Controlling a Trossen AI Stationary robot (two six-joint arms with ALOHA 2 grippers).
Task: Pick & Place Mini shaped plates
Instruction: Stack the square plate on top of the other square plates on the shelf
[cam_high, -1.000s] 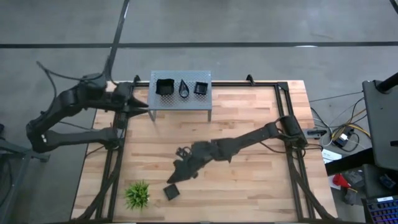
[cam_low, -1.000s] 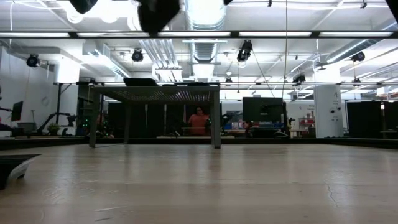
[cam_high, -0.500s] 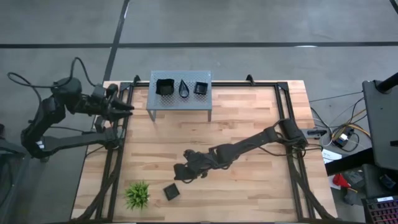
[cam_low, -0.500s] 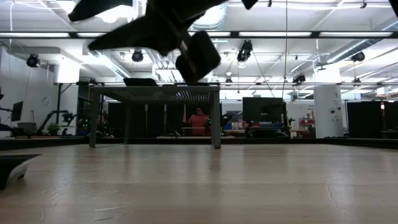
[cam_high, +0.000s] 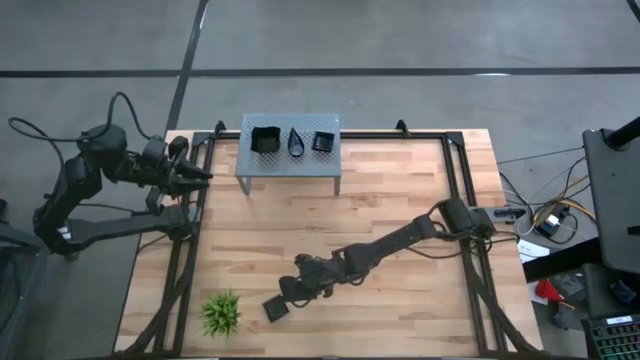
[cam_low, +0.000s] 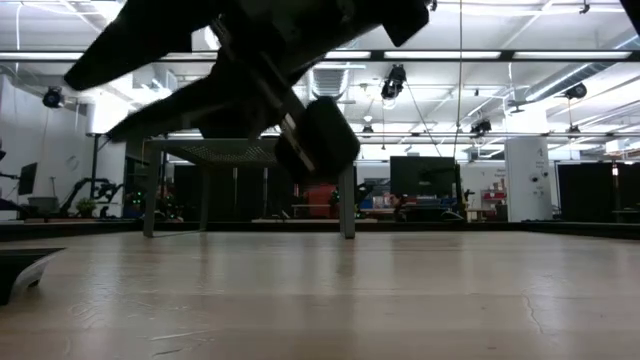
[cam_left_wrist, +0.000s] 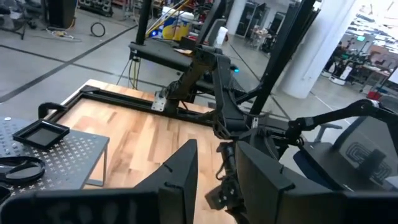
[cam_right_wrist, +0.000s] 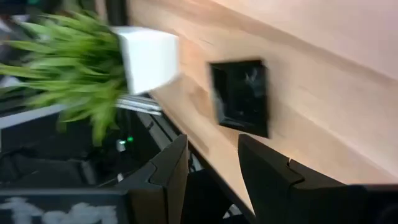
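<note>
The right gripper (cam_high: 284, 296), fingers apart and empty, hangs just over the small black square plate (cam_high: 275, 308) on the counter (cam_high: 400, 200) near the green plant (cam_high: 221, 313), so it looks ready to drop down and pinch the rim.

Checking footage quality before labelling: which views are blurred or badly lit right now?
Right wrist view: motion-smeared, the square plate and green plant soft. Low view: the right pincer is a dark backlit silhouette against ceiling lights. High view: evenly lit, sharp.
</note>
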